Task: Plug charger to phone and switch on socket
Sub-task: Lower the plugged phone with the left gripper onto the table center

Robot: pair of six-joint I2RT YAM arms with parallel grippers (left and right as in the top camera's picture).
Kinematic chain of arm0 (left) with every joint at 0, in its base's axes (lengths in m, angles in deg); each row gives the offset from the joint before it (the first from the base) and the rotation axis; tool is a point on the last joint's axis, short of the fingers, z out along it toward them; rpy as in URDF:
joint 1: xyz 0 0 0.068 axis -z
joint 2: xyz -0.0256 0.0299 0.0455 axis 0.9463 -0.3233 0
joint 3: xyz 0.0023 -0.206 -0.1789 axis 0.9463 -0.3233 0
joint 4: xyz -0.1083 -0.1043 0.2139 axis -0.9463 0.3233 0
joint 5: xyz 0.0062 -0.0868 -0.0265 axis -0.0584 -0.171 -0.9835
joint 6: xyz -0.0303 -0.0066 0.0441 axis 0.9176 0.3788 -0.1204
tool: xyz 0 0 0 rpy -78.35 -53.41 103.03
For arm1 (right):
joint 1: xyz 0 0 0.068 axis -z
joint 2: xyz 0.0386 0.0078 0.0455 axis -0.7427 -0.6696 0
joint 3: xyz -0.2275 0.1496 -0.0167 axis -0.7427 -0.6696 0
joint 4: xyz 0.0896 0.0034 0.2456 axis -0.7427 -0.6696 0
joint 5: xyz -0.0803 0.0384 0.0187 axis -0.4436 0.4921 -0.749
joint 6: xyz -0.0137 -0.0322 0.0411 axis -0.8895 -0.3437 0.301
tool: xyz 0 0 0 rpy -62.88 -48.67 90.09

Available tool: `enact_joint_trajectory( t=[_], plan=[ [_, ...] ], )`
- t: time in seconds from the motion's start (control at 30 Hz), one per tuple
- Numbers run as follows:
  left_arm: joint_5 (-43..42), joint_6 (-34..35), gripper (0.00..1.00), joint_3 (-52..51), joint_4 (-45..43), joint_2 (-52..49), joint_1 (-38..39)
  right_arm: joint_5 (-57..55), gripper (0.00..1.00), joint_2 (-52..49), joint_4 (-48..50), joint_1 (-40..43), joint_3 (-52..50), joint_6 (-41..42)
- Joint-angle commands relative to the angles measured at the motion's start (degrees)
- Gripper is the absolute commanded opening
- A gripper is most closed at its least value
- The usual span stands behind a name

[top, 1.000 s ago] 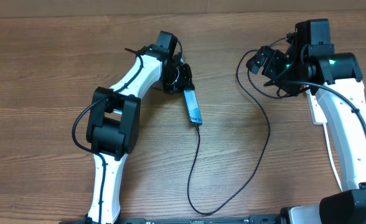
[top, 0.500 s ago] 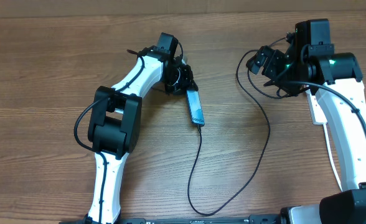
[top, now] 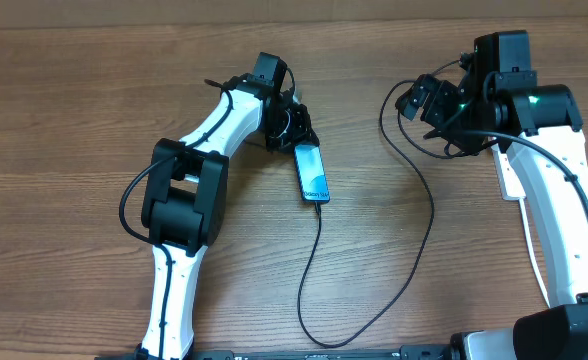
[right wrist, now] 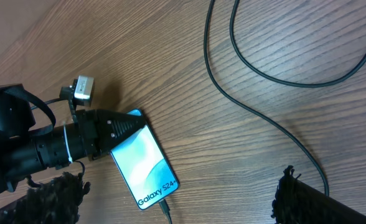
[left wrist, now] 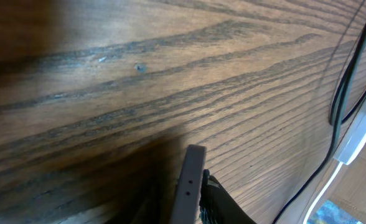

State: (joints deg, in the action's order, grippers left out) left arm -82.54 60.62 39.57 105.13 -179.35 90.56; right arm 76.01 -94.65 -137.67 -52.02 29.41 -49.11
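The phone point(top: 312, 173) lies nearly flat on the wooden table, with its cyan screen up and dark text at its near end. It also shows in the right wrist view point(right wrist: 142, 167). My left gripper point(top: 294, 135) is partly open at the phone's far end. In the left wrist view the phone's grey edge point(left wrist: 191, 180) stands between the jaws. The charger point(top: 426, 235) has its tip in the phone's near end point(right wrist: 164, 208), loops toward the front and runs up past my right gripper point(top: 424, 108). My right gripper point(right wrist: 180, 200) is open wide and empty. The socket is out of view.
The charger's loop point(right wrist: 264, 118) crosses the wood between the two arms. The right arm's white link point(top: 534, 220) runs along the right side. A white shape with black cables point(left wrist: 357, 134) sits at the right edge of the left wrist view.
The phone has turned from standing on its edge toward lying flat, so more of its screen shows, and it has shifted slightly right. The right arm has not moved.
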Motion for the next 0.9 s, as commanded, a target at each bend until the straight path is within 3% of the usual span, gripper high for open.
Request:
enact_joint_trajectory(
  t=[0.0,0.23,0.37,0.6,0.87],
  plan=[
    [1.9,-0.7,0.24,0.0,1.3,-1.7,0.5,-0.6,1.00,1.2,0.1,0.4,0.5,-0.3],
    [4.4,-0.7,0.27,0.0,3.0,-1.7,0.5,-0.6,1.00,1.2,-0.2,0.4,0.5,-0.3],
    [4.8,-0.7,0.44,0.0,4.0,-1.7,0.4,-0.6,1.00,1.2,-0.3,0.4,0.5,-0.3],
    [5.0,-0.7,0.64,0.0,5.3,-1.7,0.4,-0.6,1.00,1.2,-0.3,0.4,0.5,-0.3],
    [8.1,-0.7,0.76,0.0,8.1,-1.7,0.4,-0.6,1.00,1.2,-0.3,0.4,0.5,-0.3]
  ],
)
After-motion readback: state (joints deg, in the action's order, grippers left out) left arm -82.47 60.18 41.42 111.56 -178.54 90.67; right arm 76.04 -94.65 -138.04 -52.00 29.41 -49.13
